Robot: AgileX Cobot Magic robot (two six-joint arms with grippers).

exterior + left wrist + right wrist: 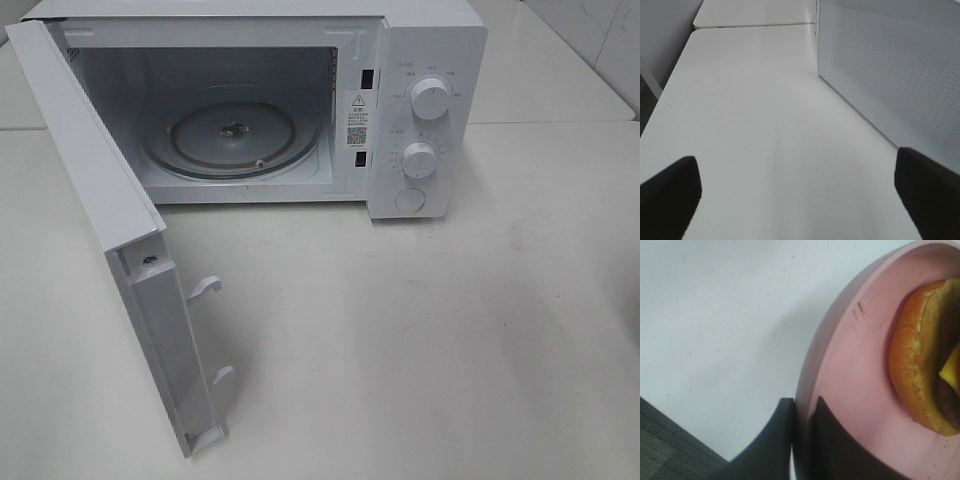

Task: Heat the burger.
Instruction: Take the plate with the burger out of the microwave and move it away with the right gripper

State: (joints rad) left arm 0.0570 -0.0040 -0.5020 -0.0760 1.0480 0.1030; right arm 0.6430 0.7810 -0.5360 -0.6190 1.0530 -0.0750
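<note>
The burger [920,365], golden bun with a dark patty and a bit of yellow cheese, lies on a round pink plate [850,365] in the right wrist view. My right gripper [801,440] is shut on the plate's rim, one dark finger under it and one on top. The white tabletop shows below the plate. My left gripper [800,200] is open and holds nothing; its two dark fingers [670,195] stand wide apart over bare table beside the microwave's open door. Neither arm, plate nor burger appears in the exterior high view.
The white microwave [420,100] stands at the back of the table with its door [120,250] swung wide open to the left, reaching toward the front edge. Its glass turntable [235,135] carries nothing. Two dials and a button are on its right panel.
</note>
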